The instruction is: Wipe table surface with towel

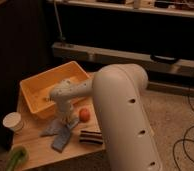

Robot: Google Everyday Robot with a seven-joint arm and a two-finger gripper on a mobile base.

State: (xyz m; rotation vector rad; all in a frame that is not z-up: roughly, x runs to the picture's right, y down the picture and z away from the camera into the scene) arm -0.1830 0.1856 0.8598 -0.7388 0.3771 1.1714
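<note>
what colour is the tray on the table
The tray is yellow, camera view; the gripper is low at the towel.

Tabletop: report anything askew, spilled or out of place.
Nothing looks spilled or damaged. The yellow plastic tray sits skewed to the light wooden tabletop. The pale grey-blue towel lies bunched against the blue-grey rectangular pad, with the shut gripper down on the towel.

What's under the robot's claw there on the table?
The shut gripper points down onto the pale towel, which lies on the table surface. The wood beneath the cloth is hidden.
</note>
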